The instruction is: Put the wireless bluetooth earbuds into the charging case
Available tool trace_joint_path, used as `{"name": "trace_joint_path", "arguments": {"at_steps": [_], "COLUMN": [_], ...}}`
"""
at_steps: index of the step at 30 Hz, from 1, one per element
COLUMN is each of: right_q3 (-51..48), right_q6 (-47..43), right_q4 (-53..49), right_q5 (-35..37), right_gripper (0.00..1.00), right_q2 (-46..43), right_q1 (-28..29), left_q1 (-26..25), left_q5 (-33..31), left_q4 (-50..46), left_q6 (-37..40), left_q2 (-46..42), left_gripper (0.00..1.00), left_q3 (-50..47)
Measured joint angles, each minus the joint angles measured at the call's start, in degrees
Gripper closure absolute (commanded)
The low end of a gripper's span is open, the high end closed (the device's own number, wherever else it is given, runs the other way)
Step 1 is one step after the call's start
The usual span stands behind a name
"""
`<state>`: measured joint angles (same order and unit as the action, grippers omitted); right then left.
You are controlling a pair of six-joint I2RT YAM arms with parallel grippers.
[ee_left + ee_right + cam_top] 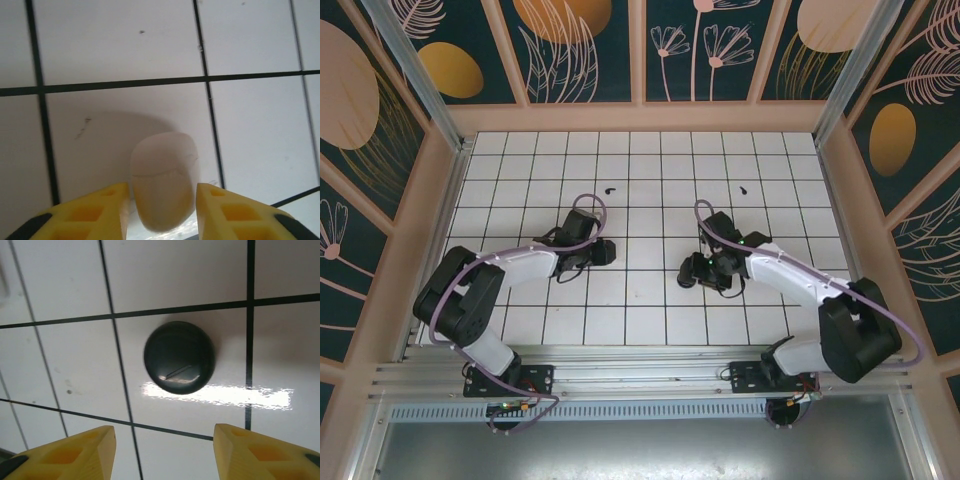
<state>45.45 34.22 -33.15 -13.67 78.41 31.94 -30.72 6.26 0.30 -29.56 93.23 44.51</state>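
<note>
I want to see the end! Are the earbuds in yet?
Nothing's done yet: two black earbuds lie loose on the far tiles. The left hand is open around a closed white case; the open right hand hovers near a black round disc. Left: open the case, fetch the earbuds, tuck them in.

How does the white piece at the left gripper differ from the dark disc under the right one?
The white piece is pale and oblong; the dark disc is near-black and round. The white piece sits loose between the open fingers of the left gripper; the dark disc lies free ahead of the open right gripper. Both are smooth and rounded.
</note>
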Motion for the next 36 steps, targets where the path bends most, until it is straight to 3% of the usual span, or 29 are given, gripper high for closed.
{"name": "trace_joint_path", "arguments": {"at_steps": [4, 13, 21, 36], "right_q3": [0.3, 2.3, 5.8, 12.7], "right_q6": [-0.9, -2.6, -4.2, -6.5], "right_q4": [-0.4, -0.6, -0.6, -1.6], "right_q5": [0.8, 2.3, 4.2, 7.8], "right_gripper": [0.44, 0.43, 0.43, 0.43], "right_q2": [2.4, 6.2, 12.3, 19.6], "right_q1": [0.0, 0.0, 0.5, 6.9], "left_q1": [0.0, 0.0, 0.0, 0.0], "left_q5": [-2.5, -5.7, -5.6, -3.3], "left_q4": [-3.1, -6.6, -6.8, -6.0], "left_q6": [1.1, 2.6, 2.5, 0.7], "left_q2": [-2.0, -6.9, -10.3, -12.1], "left_gripper": [0.48, 0.46, 0.45, 0.45], "left_q3": [0.7, 3.3, 3.3, 1.5]}}
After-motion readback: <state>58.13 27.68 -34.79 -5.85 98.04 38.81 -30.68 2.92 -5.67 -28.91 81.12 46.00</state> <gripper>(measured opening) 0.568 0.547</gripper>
